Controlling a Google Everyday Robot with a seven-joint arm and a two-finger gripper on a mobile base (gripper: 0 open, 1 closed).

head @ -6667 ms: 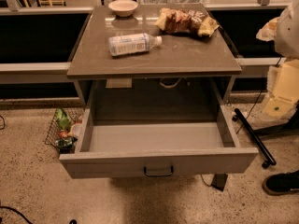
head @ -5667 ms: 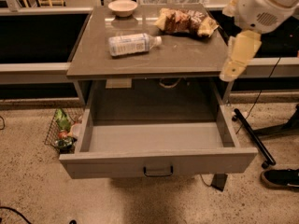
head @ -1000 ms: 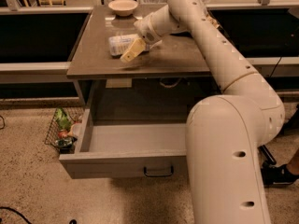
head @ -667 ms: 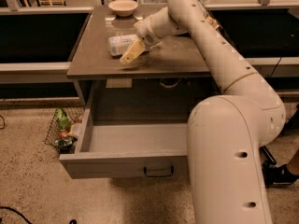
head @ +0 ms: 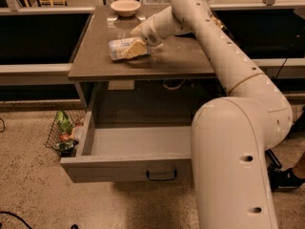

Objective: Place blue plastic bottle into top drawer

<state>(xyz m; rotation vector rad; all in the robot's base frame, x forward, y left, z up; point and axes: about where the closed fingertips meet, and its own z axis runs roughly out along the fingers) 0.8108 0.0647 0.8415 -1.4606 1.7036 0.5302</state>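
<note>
Upper left of centre, gripper (head: 136, 48) is over the bottle (head: 117, 49), can't tell if it's holding; if loose, bottle may roll off table (head: 183, 56) & miss drawer (head: 109, 168).

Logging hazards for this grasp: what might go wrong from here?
The gripper is at the blue plastic bottle lying on its side on the tabletop; being round, it may roll or slip away. The lift to the open top drawer passes the tabletop's front edge, where the bottle might catch.

Cream rounded arm (head: 224, 61) with dark holes (head: 246, 158), yellowish end effector (head: 135, 49) over table (head: 93, 58)
</note>
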